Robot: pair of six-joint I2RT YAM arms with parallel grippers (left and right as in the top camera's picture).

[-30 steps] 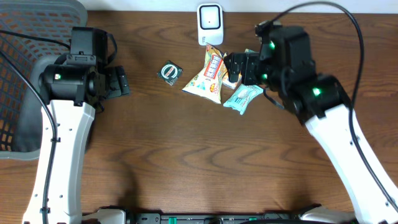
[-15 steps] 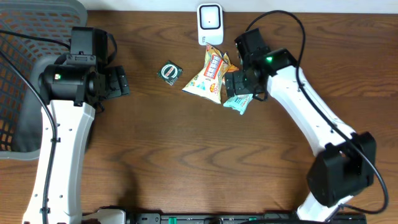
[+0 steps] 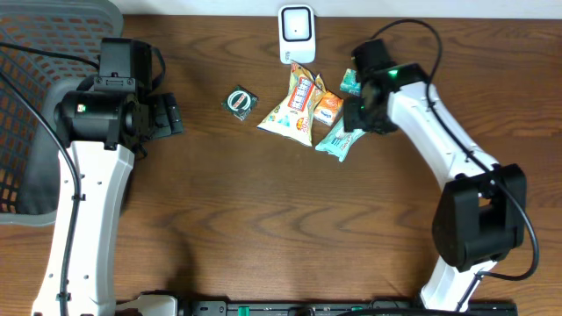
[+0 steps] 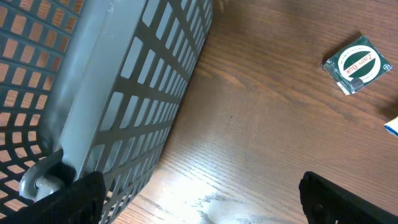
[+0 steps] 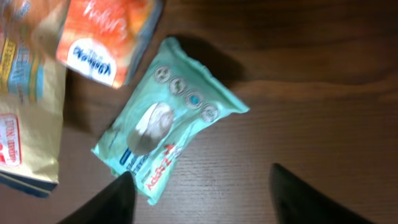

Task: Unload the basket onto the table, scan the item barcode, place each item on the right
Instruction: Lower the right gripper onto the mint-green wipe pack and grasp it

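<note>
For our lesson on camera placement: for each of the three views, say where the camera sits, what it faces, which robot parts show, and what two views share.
Overhead: above the table, looking straight down; both arms show.
Left wrist: low on the left arm, facing the basket and a green round-label packet; dark jaw tips at the bottom corners.
Right wrist: looking down on the mint packet; jaw tips at the bottom edge.
Shared: the mint packet also shows in the overhead view.

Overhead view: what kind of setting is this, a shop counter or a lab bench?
Probably a lab mock-up of a checkout: a white barcode scanner stands at the far edge of a wooden table, a few snack packets lie before it, and a grey mesh basket sits at the left.
</note>
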